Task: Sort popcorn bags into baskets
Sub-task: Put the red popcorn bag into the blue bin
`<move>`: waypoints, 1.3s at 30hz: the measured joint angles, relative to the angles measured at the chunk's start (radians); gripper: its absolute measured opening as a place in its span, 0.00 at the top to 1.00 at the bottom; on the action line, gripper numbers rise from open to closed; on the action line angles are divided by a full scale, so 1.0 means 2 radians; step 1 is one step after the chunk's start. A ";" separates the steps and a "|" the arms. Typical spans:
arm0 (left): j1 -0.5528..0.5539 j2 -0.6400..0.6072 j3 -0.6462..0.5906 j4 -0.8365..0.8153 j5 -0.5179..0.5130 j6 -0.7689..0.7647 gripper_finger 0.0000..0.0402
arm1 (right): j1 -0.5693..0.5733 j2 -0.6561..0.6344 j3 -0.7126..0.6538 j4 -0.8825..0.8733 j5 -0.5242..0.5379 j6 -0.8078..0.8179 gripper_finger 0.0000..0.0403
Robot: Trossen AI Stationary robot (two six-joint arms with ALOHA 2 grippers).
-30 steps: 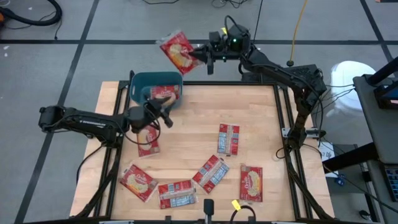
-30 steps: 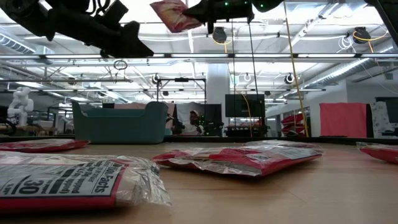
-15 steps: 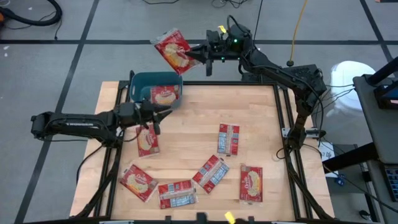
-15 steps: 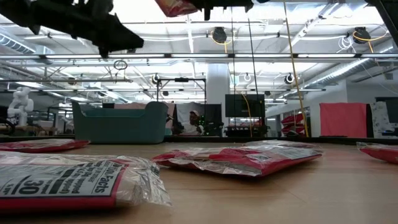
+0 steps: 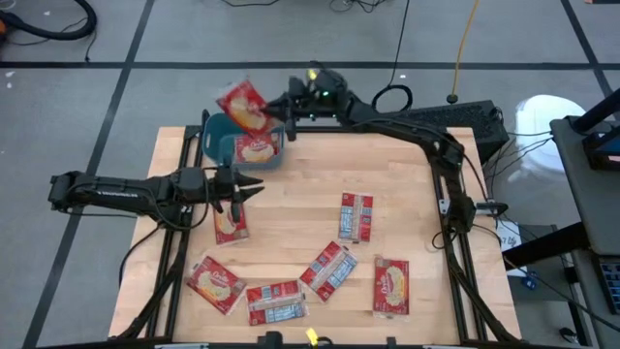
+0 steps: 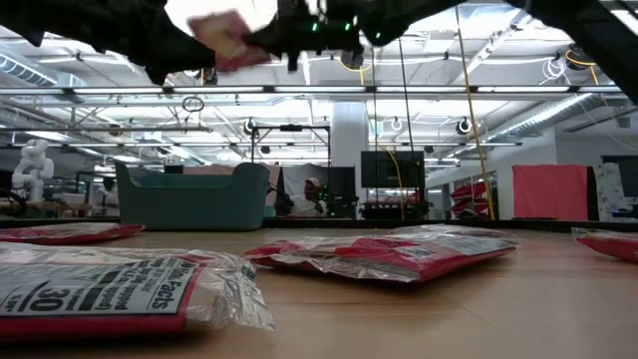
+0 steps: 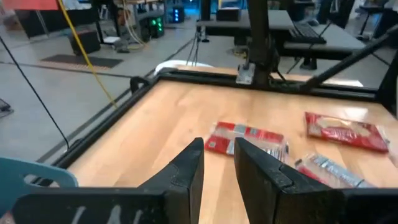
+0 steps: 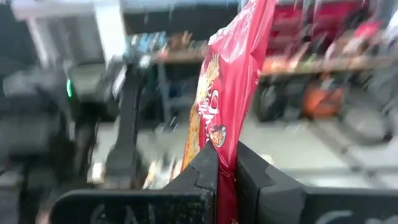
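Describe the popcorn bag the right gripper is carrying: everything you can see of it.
The carried popcorn bag is a flat red packet with a yellow-cream picture on the face turned up to the high view. It looks like glossy film. The right gripper is shut on one edge, its fingers pinching it. It hangs in the air, tilted, over the teal basket, touching nothing else.

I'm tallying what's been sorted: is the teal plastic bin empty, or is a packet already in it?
Not empty. The teal plastic bin holds one red popcorn packet, seen from above lying picture side up.
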 joint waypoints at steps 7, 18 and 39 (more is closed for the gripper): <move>0.015 -0.028 0.039 -0.007 0.004 -0.014 0.77 | -0.002 0.020 -0.001 -0.074 -0.030 -0.080 0.97; 0.105 -0.011 0.213 -0.208 -0.039 -0.005 0.70 | -0.002 0.038 -0.005 -0.117 -0.014 -0.258 0.97; 0.230 0.118 0.306 -0.290 0.017 0.081 0.31 | 0.006 0.037 -0.010 -0.156 0.022 -0.356 0.97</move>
